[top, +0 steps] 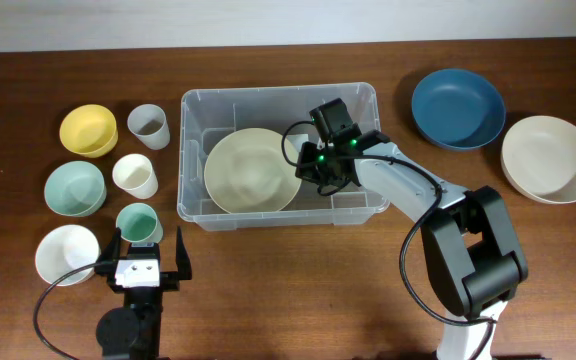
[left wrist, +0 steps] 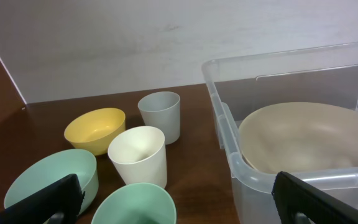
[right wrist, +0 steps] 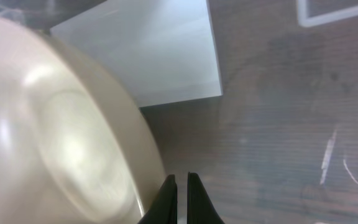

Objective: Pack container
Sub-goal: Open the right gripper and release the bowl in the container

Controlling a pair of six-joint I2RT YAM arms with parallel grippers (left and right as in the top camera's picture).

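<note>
The clear container (top: 278, 94) stands mid-table with a cream bowl (top: 251, 170) tilted inside it. My right gripper (top: 318, 168) reaches into the container at the bowl's right rim. In the right wrist view that gripper (right wrist: 182, 178) is shut, the cream bowl (right wrist: 55, 137) runs down to its left finger, and a pale sliver shows between the fingers. My left gripper (top: 146, 244) stands wide open at the front left, just in front of a green cup (top: 138, 220). From the left wrist, the green cup (left wrist: 135, 202) sits low between the spread fingers (left wrist: 319, 199) of the left gripper (left wrist: 176, 186), untouched.
Left of the container stand a yellow bowl (top: 88, 130), grey cup (top: 149, 126), cream cup (top: 135, 175), mint bowl (top: 75, 188) and white bowl (top: 66, 254). A blue bowl (top: 457, 107) and a white bowl (top: 550, 158) sit at the right.
</note>
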